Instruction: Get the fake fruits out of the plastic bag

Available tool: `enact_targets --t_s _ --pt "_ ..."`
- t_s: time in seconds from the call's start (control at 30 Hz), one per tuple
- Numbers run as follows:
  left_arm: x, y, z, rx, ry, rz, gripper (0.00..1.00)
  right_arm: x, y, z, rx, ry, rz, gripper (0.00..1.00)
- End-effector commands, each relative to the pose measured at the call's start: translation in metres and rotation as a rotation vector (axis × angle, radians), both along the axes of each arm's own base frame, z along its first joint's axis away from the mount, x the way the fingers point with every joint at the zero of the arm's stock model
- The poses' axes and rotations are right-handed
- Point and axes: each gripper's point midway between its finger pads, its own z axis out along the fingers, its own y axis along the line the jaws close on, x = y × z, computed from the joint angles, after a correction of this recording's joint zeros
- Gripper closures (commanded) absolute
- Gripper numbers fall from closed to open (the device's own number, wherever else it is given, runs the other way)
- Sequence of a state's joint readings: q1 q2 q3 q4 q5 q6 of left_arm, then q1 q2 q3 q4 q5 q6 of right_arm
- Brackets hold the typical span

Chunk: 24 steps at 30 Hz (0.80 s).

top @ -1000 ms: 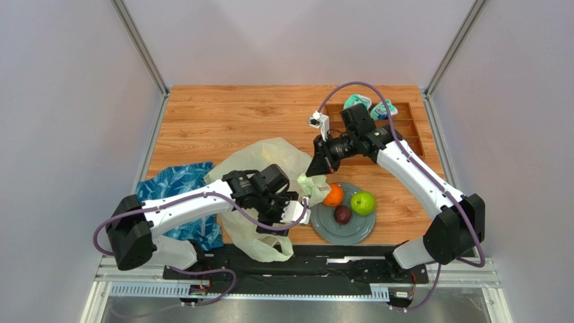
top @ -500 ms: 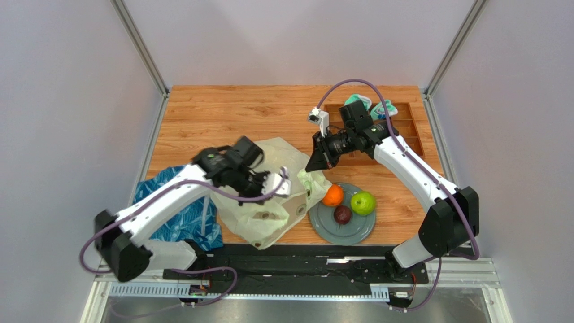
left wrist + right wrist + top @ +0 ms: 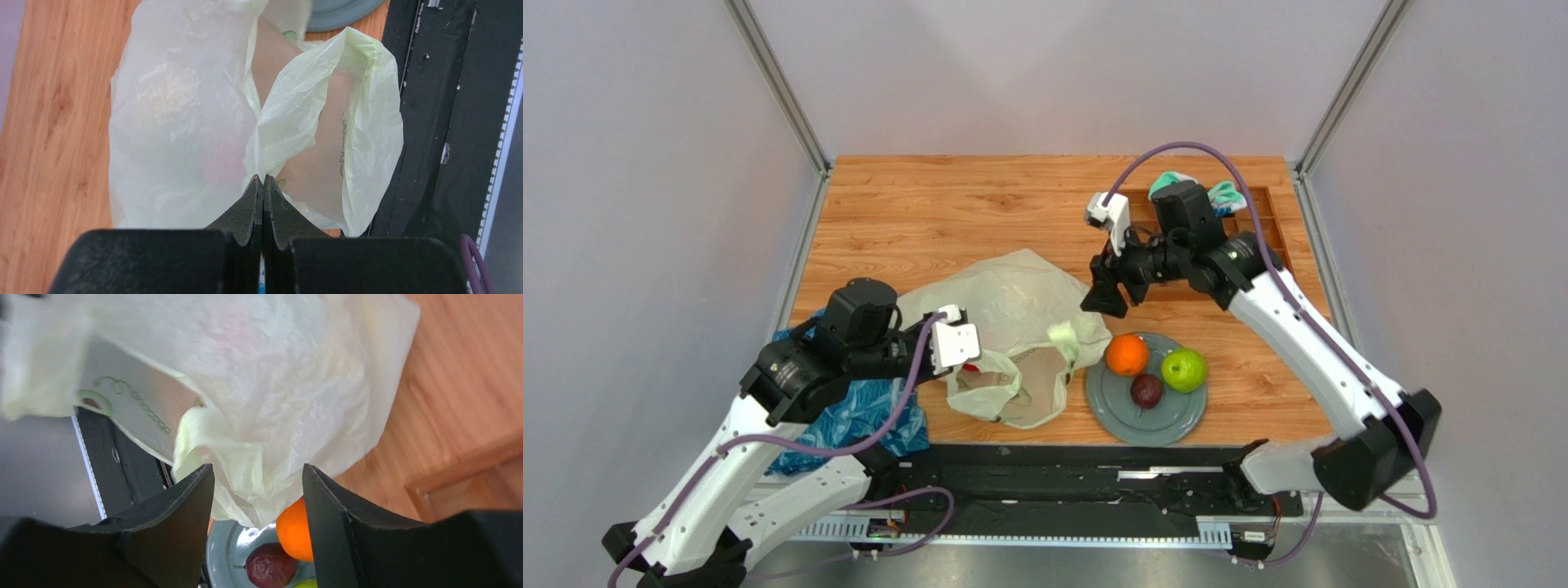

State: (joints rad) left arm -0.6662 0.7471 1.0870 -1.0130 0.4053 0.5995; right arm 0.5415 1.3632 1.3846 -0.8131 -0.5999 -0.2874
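— So, where is the bag (image 3: 1014, 300)?
— It lies on the wood table (image 3: 891, 208), near the front, in the middle. It is thin, pale yellow-green and all crinkly.
— Who has hold of it?
— The left pincer (image 3: 962, 353). Its two fingers (image 3: 251, 205) are pressed tight together, and a fold of the bag's edge is pinched between the tips.
— And the right pincer (image 3: 1104, 298)?
— It hangs over the right side of the bag, up in the air. Its fingers (image 3: 184, 508) stand apart with nothing between them, so it holds nothing. Under it I see the bag and a bit of the plate (image 3: 1167, 419).
— Is any fruit out?
— Yes, three. An orange (image 3: 1125, 355), a green apple (image 3: 1183, 369) and a dark fruit (image 3: 1147, 391) sit on that grey plate. The plate is just beside the bag, on its right. The orange is at the rim nearest the bag. One loop handle (image 3: 1063, 341) of the bag lies near it.
— Is any fruit in the bag?
— A red blur (image 3: 218, 165) shows through the plastic, close to the left pincer. I cannot tell what it is.
— What else is on the table?
— A blue bag (image 3: 873, 429) lies at the left, partly under the left arm. A wood tray (image 3: 1265, 245) sits at the far right, with teal and white socks (image 3: 1225, 196) in it.
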Motion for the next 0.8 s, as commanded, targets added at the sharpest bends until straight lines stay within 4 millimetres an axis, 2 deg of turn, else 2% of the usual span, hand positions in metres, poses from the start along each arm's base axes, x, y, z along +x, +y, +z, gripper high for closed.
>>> enact_targets --t_s 0.0,0.03,0.07,0.1,0.2,0.23,0.27,0.33,0.6,0.67,0.73,0.77 --pt "0.01 -0.004 0.012 -0.049 -0.005 0.051 1.0 -0.045 0.03 0.033 0.077 -0.195 0.238 0.46" --pt "0.01 -0.005 0.012 -0.051 0.002 0.055 1.0 -0.056 0.042 0.022 0.071 -0.151 0.296 0.5" --pt "0.011 -0.005 0.016 -0.057 -0.005 0.053 1.0 -0.059 0.047 0.018 0.079 -0.124 0.318 0.55" --pt "0.013 -0.006 0.016 -0.054 0.001 0.057 1.0 -0.059 0.051 0.017 0.09 -0.096 0.326 0.64" --pt "0.014 -0.007 0.022 -0.062 -0.001 0.064 1.0 -0.054 0.063 -0.001 0.063 -0.026 0.374 0.76" --pt "0.015 -0.007 0.023 -0.066 0.004 0.068 1.0 -0.054 0.068 0.006 0.081 -0.034 0.413 0.77" --pt "0.015 -0.007 0.023 -0.067 0.005 0.067 1.0 -0.055 0.071 -0.007 0.059 0.028 0.428 0.78" --pt "0.015 -0.006 0.022 -0.065 0.011 0.076 1.0 -0.058 0.078 -0.006 0.073 0.061 0.459 0.8" --pt "0.013 0.005 0.01 -0.054 0.048 0.13 1.0 -0.074 0.102 -0.042 0.06 0.207 0.552 0.81" --pt "0.012 0.009 0.005 -0.05 0.063 0.147 1.0 -0.082 0.111 -0.048 0.053 0.228 0.584 0.81" --pt "0.013 0.015 0.004 -0.048 0.072 0.183 1.0 -0.09 0.125 -0.061 0.03 0.252 0.608 0.81" --pt "0.013 0.018 0.004 -0.045 0.074 0.199 1.0 -0.089 0.132 -0.066 0.01 0.303 0.552 0.82"
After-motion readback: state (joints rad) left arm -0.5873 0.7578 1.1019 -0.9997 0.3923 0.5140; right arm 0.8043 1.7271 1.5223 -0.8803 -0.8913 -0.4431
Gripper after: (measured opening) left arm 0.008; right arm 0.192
